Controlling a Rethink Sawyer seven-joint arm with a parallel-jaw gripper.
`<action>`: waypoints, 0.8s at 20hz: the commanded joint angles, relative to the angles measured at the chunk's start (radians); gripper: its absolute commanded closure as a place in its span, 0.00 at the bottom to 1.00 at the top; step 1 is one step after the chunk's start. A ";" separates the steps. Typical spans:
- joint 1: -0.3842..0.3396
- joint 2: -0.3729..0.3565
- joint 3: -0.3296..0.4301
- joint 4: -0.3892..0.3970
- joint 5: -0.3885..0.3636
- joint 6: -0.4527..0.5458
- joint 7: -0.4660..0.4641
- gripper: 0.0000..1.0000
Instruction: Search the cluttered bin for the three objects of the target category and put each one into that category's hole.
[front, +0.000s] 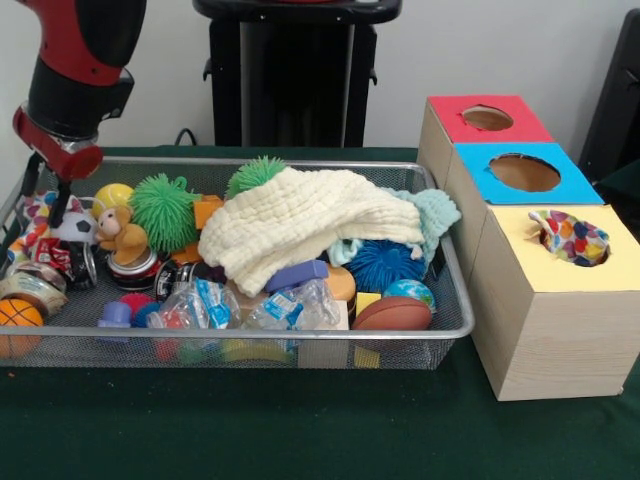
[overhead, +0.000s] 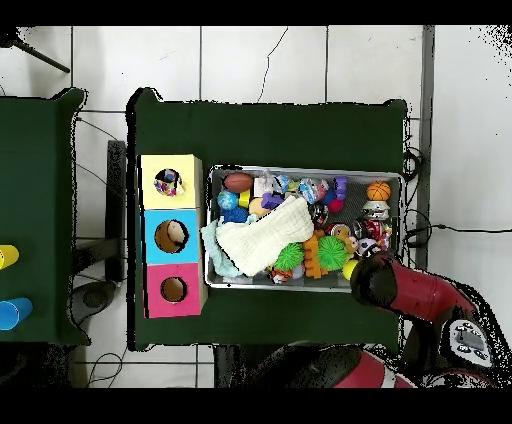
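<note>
A wire bin (front: 250, 338) holds mixed clutter. A big cream cloth (front: 300, 220) lies over the middle, with a pale teal cloth (front: 435, 212) at its right end. A small patterned cloth (front: 38, 212) sits at the bin's left end. Another patterned cloth (front: 570, 238) is stuffed in the hole of the yellow-topped box (front: 520, 255). My gripper (front: 45, 215) hangs low over the bin's left end, open, its fingers either side of the small patterned cloth, next to a soccer ball (front: 78, 228). In the overhead view the arm (overhead: 400, 285) hides the gripper.
The blue-topped box (front: 525, 172) and the red-topped box (front: 487, 118) stand in line behind the yellow one, to the right of the bin. The bin also holds green spiky balls (front: 163, 208), a blue spiky ball (front: 385, 262), a football (front: 393, 313), a basketball (front: 18, 318) and a teddy (front: 122, 235).
</note>
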 joint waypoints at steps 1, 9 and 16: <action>-0.023 0.122 0.056 -0.007 -0.008 -0.047 0.085 0.00; -0.030 0.141 0.084 -0.004 -0.005 -0.040 0.078 0.00; -0.032 0.144 0.091 0.000 -0.009 -0.058 0.077 1.00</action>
